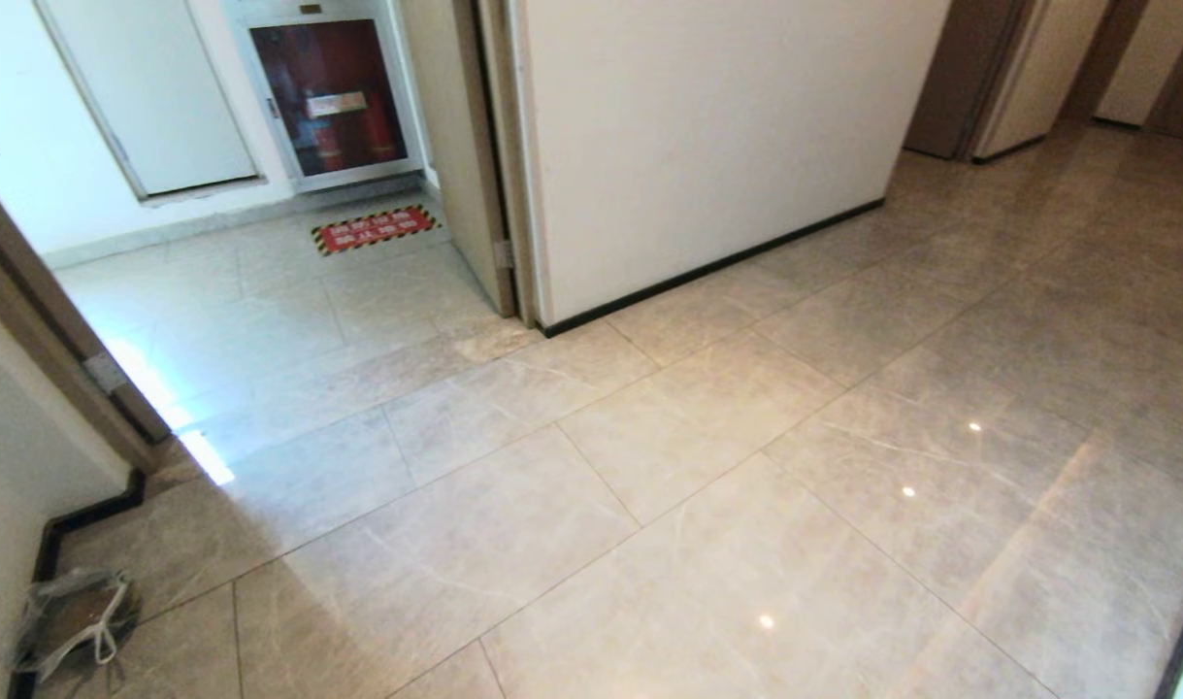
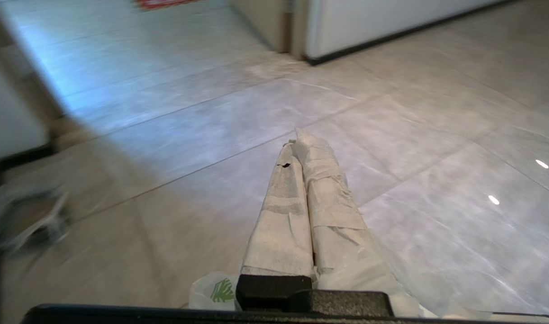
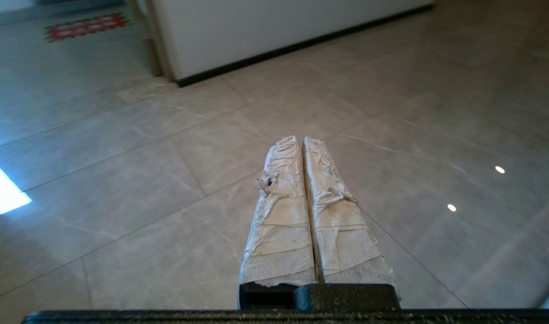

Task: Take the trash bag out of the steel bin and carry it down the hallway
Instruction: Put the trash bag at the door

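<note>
Carrying stage: our left gripper (image 2: 301, 148) has its taped fingers pressed together, and the trash bag (image 2: 218, 290), thin white plastic with green print, shows just behind and below them; whether a handle is pinched we cannot tell. Our right gripper (image 3: 301, 141) is closed on nothing. Ahead of both lies the hallway (image 1: 795, 437); next, we judge, comes steady driving without swinging the load

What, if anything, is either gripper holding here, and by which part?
The left gripper is shut on the trash bag; the held part cannot be told. The right gripper is shut, holding nothing.
</note>
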Motion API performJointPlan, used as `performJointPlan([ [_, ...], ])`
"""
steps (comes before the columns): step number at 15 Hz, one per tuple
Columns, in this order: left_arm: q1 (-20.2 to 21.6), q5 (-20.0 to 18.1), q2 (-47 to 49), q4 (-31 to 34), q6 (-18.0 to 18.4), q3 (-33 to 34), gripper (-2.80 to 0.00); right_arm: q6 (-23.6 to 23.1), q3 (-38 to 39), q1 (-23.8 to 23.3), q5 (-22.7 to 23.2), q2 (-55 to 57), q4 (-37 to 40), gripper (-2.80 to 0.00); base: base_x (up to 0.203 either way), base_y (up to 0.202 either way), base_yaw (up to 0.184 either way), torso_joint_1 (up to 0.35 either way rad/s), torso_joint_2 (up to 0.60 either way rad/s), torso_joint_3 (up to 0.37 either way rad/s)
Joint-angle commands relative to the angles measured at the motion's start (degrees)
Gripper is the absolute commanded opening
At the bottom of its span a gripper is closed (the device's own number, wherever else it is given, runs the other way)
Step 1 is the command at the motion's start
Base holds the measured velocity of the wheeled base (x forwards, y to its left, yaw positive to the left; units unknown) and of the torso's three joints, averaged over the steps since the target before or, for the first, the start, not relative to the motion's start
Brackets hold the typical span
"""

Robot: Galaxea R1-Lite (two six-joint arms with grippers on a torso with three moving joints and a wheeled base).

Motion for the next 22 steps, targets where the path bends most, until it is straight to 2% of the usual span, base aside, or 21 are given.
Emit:
performJointPlan([
  [1,0.0,0.0,0.1,0.0,0.0,-0.1,-2.8,0.0,2.1,0.0,0.1,0.0,0.0,-2.8,0.002,0.007,-0.174,0.001,0.0,0.007],
  [12,0.1,0.0,0.1,0.0,0.0,0.0,-2.8,-0.3,2.1,0.0,0.2,0.0,0.0,-2.8,0.002,0.008,-0.16,0.001,0.0,0.002],
  [22,0.1,0.0,0.1,0.0,0.0,-0.1,-2.8,-0.3,2.1,0.0,0.2,0.0,0.0,-2.8,0.0,0.0,0.0,0.0,0.0,0.0],
])
